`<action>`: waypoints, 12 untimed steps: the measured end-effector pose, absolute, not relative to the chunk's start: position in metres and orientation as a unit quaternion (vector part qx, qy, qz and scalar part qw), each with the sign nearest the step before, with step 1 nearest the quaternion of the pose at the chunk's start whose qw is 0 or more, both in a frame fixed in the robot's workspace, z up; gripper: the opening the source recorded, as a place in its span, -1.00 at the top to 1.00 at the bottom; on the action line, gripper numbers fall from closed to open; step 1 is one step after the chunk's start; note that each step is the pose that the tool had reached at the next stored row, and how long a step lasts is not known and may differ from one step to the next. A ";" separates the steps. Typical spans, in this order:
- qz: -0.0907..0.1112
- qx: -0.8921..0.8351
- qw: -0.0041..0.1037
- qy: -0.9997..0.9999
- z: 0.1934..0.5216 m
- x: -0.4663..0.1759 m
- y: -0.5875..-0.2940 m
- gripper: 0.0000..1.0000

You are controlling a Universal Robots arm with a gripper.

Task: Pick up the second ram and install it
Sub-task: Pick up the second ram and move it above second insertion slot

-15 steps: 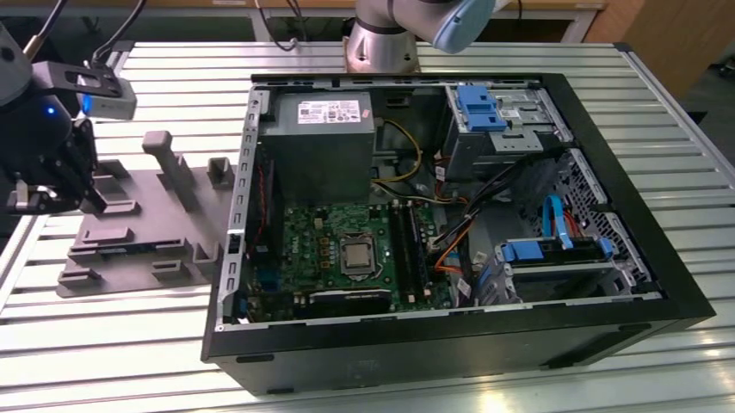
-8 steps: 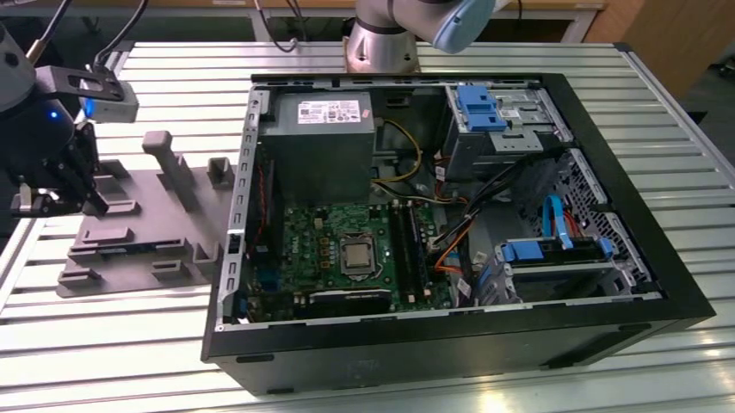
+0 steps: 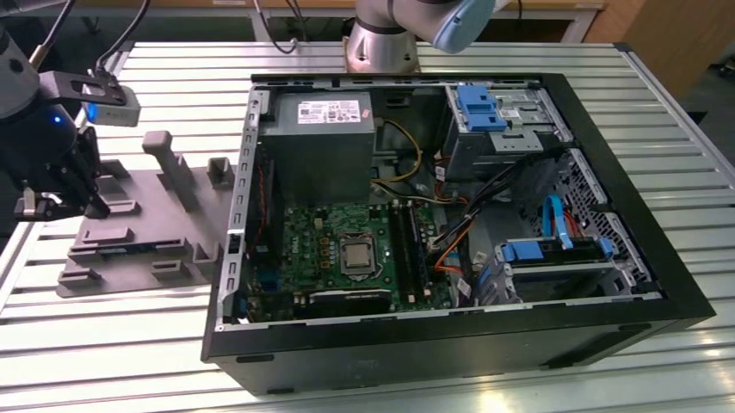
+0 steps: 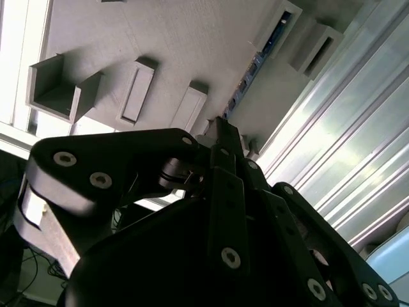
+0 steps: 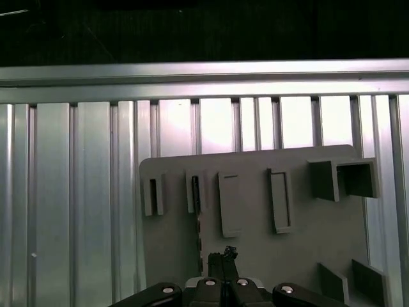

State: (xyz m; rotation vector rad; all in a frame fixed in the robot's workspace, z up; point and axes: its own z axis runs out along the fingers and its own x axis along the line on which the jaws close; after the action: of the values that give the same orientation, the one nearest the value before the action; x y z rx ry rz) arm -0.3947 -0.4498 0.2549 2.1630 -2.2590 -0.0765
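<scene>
1. I hang over the grey holder point(image 3: 138, 254). It lies flat on the slatted metal surface point(image 3: 172, 60), near that surface's edge on the exterior view's left.
2. The ram point(image 4: 255, 64) stands on its long edge in the holder, a thin dark strip with a touch of blue. One end sits in a small raised pocket point(image 4: 285, 19). The other end reaches toward my fingertips point(image 4: 220, 131).
3. In the first wrist view the ram point(image 5: 197, 214) runs from its pocket along the holder's plate point(image 5: 255, 256) and passes just beside my fingertips point(image 5: 223, 254).
4. My jaws look narrow: in both wrist views the tips come together into one dark point, and I can make out no gap between them. Whether they touch the ram I cannot tell.
5. Other raised blocks and pockets point(image 5: 230, 204) stand in a row on the holder beside the ram.
6. The open case point(image 3: 460, 344) lies on its side at the middle of the surface. It is just beside the holder, on the exterior view's right of it.
7. Inside the case the green motherboard point(image 3: 333, 232) lies flat, with long black slots point(image 3: 404, 249) running beside the processor socket point(image 3: 357, 255).
8. My arm's base point(image 3: 385, 43) stands at the surface's far edge, behind the case.
</scene>
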 end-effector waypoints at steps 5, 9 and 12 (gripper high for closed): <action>-0.024 0.694 0.007 -0.720 0.252 -0.395 -0.451 0.79; -0.024 0.696 0.007 -0.718 0.249 -0.395 -0.452 0.79; -0.024 0.697 0.007 -0.716 0.248 -0.395 -0.453 0.79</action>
State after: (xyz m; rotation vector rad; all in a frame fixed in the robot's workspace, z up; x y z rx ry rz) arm -0.3946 -0.4534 0.2478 2.1809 -2.2414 -0.0763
